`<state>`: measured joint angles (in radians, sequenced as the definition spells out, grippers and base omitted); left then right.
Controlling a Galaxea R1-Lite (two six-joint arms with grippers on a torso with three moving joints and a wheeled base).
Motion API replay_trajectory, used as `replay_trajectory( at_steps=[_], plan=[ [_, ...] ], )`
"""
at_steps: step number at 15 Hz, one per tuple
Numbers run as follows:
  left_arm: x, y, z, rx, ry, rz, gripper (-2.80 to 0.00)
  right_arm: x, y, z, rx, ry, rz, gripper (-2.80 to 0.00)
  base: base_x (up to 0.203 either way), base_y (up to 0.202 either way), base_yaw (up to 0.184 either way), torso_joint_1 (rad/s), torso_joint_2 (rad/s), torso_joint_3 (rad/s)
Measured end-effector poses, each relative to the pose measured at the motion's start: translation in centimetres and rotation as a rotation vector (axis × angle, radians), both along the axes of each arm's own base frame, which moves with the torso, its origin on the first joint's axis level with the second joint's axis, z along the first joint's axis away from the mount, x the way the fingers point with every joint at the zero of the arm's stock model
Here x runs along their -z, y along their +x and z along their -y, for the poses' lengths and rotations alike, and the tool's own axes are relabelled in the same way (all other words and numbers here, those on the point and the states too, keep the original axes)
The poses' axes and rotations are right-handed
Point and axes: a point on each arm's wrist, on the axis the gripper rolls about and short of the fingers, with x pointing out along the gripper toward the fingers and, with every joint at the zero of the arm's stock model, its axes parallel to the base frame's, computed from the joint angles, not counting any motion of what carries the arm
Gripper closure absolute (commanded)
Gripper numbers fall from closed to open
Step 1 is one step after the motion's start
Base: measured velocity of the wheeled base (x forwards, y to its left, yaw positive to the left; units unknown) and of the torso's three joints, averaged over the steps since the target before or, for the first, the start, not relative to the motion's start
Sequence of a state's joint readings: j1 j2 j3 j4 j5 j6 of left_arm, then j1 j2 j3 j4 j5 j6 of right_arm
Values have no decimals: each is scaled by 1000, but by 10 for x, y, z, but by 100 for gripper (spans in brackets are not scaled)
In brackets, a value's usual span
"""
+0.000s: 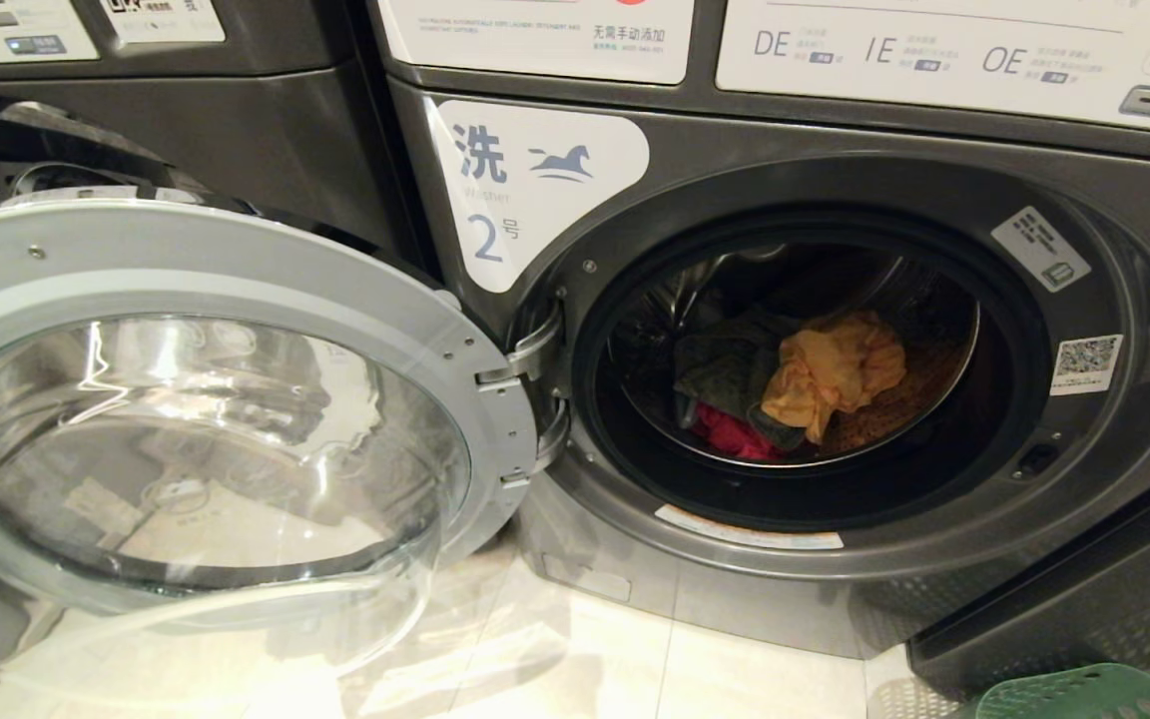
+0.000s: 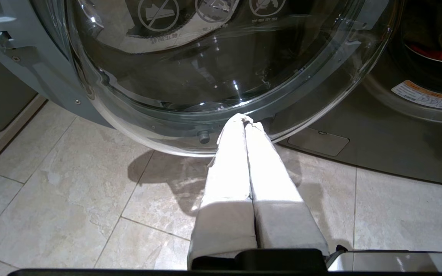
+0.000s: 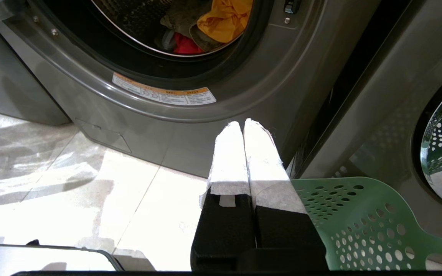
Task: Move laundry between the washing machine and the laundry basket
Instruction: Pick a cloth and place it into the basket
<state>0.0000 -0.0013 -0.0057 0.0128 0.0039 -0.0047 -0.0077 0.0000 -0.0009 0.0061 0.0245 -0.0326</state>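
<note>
A grey washing machine [image 1: 934, 170] stands with its round door [image 1: 186, 300] swung wide open to the left. Inside the drum lies laundry: a yellow cloth [image 1: 835, 369] on top, a dark olive piece [image 1: 725, 364] beside it and a red piece [image 1: 730, 434] underneath; the yellow cloth [image 3: 225, 19] also shows in the right wrist view. A green perforated laundry basket [image 3: 359, 222] sits on the floor at the lower right, its rim [image 1: 1084, 694] just inside the head view. My left gripper [image 2: 246, 122] hangs shut and empty below the door glass. My right gripper [image 3: 243, 124] hangs shut and empty beside the basket.
The open door's glass bowl [image 2: 225, 69] bulges out low over the tiled floor [image 2: 71, 184]. A second machine [image 1: 186, 100] stands to the left, and another dark unit [image 3: 397, 96] rises right behind the basket. A yellow-edged label [image 3: 163, 94] marks the drum's lower lip.
</note>
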Motion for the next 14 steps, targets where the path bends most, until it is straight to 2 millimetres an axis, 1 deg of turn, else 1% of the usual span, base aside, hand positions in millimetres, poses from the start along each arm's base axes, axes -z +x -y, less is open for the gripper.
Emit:
replay_trajectory(
  at_steps=[14],
  plan=[
    [0, 0, 0, 0, -1, 1, 0, 0, 0, 0, -1, -11, 1, 0, 0, 0, 0, 0, 0, 0]
  ],
)
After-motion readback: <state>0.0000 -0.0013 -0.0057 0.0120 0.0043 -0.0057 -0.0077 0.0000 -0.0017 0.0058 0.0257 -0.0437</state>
